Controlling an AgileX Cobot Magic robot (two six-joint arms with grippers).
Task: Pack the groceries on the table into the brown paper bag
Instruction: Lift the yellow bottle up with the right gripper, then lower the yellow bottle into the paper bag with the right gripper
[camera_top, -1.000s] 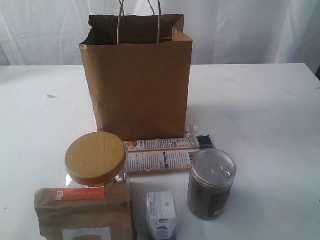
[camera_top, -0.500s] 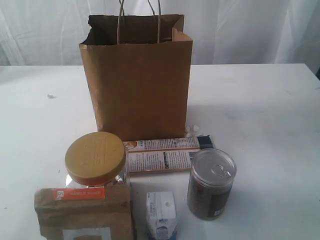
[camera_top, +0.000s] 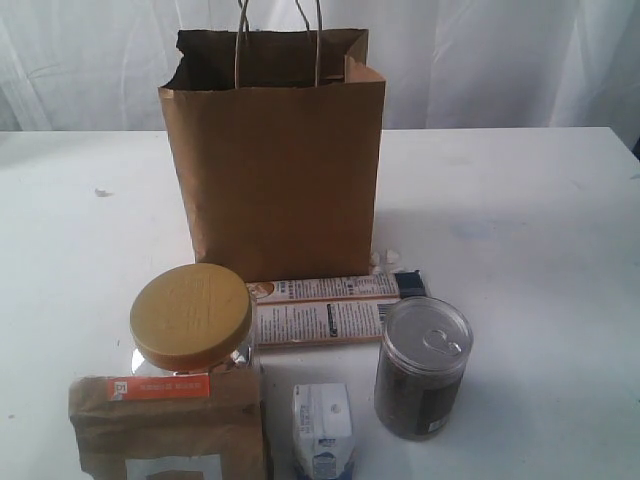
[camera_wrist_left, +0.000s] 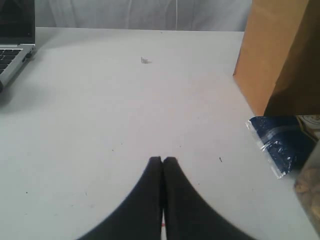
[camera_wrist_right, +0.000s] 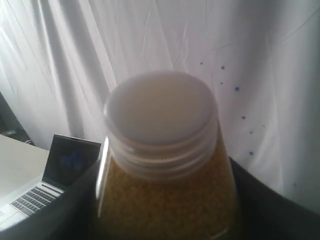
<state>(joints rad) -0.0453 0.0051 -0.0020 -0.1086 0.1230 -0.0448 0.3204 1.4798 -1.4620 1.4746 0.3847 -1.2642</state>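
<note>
A tall kraft-brown paper bag (camera_top: 272, 170) stands on the large flat white tabletop (camera_top: 540, 230), at upper centre of the frame. Just before its foot a long navy-orange packet (camera_top: 325, 310) lies crosswise. A clear jar with a wide mustard-yellow lid (camera_top: 192, 320) stands at the packet's left end, and a dark pull-tab can (camera_top: 422, 368) at its right end, lower in the frame. Along the bottom edge a brown paper pouch (camera_top: 168, 425) stands before the jar, with a small white carton (camera_top: 322, 430) just right of it, between pouch and can. A yellow-filled white-capped bottle (camera_wrist_right: 162, 160) sits between the fingers of the right gripper (camera_wrist_right: 165, 205).
</note>
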